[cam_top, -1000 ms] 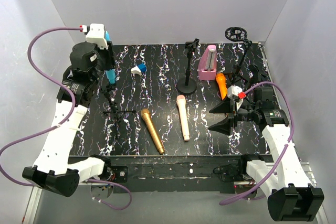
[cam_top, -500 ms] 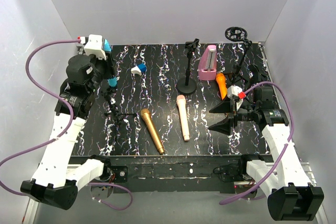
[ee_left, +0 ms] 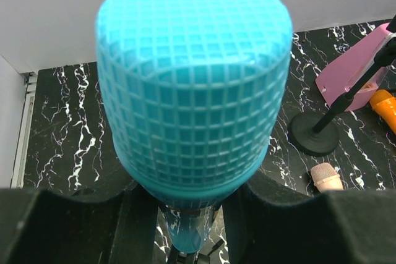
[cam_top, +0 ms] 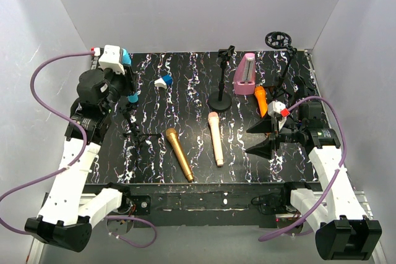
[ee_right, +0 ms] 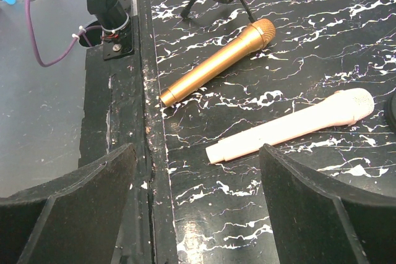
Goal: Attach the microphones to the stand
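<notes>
**Work surface.** The black marbled table [cam_top: 204, 100] carries all the task items.

**Arms.** The left gripper [cam_top: 125, 81] is at the far-left of the table. Its jaws are partly closed on the body of the sky blue microphone [ee_left: 192, 85], which it holds nearly upright with the head on top. The right gripper [cam_top: 263, 137] hovers over the right side with its jaws wide apart and nothing between them.

**Stands.** A small tripod stand [cam_top: 133, 129] sits directly below the held microphone, whose tail end is in the holder at the stand's top. A round-base stand [cam_top: 220, 88] is at centre rear, and a tall ring-topped stand [cam_top: 281, 60] is at right rear. These last two appear to be without microphones.

**Loose items.**
- The mauve block [cam_top: 245, 73] is at the rear.
- The gold microphone [cam_top: 179, 154] and the pink-cream microphone [cam_top: 215, 138] lie flat at centre front, near each other but apart.
- The orange microphone [cam_top: 262, 100] lies just beside the block.
- A small blue-and-white piece [cam_top: 163, 81] lies at rear left.

**Assessment.** The step in hand appears to be seating the blue microphone in the tripod's holder. It looks set in the holder, still gripped.

**Recommendation.**
- Keep the shaft in line with the holder.
- Release only once the microphone is seated.
- The tripod looks light, so sideways pressure is likely to shift or tip it.
</notes>
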`<state>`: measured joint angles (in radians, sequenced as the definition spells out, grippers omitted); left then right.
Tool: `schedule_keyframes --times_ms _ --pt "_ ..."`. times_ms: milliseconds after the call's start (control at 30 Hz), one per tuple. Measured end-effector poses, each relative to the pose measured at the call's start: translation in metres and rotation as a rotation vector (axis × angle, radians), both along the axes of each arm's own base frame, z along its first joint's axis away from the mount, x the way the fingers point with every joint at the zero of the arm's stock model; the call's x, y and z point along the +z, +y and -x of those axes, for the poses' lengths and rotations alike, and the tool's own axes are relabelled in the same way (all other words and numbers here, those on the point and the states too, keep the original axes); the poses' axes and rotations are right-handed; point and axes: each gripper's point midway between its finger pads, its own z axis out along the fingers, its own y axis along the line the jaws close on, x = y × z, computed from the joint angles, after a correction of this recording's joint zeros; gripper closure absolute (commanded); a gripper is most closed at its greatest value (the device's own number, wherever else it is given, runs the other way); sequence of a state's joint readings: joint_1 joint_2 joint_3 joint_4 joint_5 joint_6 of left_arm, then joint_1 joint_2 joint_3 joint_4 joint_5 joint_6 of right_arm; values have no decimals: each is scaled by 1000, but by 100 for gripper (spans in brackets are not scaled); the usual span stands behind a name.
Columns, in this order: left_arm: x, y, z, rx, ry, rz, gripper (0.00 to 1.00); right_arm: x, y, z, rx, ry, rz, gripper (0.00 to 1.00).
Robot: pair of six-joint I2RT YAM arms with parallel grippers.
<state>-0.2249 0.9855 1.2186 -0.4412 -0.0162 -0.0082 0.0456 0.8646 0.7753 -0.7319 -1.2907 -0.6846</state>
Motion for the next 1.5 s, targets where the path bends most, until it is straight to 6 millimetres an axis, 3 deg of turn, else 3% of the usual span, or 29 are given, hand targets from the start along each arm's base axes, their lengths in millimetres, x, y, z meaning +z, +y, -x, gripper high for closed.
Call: schedule_keyframes --times_ms 767,933,1067,1233,1367,1500 --pt "-4 -1 3 -10 -36 10 98 0 -1 -1 -6 -1 0 12" --pt "-3 0 -2 17 22 27 69 0 -2 -2 -12 -1 0 12" --pt "-6 1 -4 32 73 41 35 0 -2 -2 -12 -1 0 12" --pt "-37 1 7 48 212 55 3 0 -2 -2 -12 -2 0 12" --pt "-41 2 14 57 250 69 2 0 -2 -2 -12 -2 0 12" --pt "-30 3 22 56 237 82 2 0 -2 -2 -13 -2 0 12"
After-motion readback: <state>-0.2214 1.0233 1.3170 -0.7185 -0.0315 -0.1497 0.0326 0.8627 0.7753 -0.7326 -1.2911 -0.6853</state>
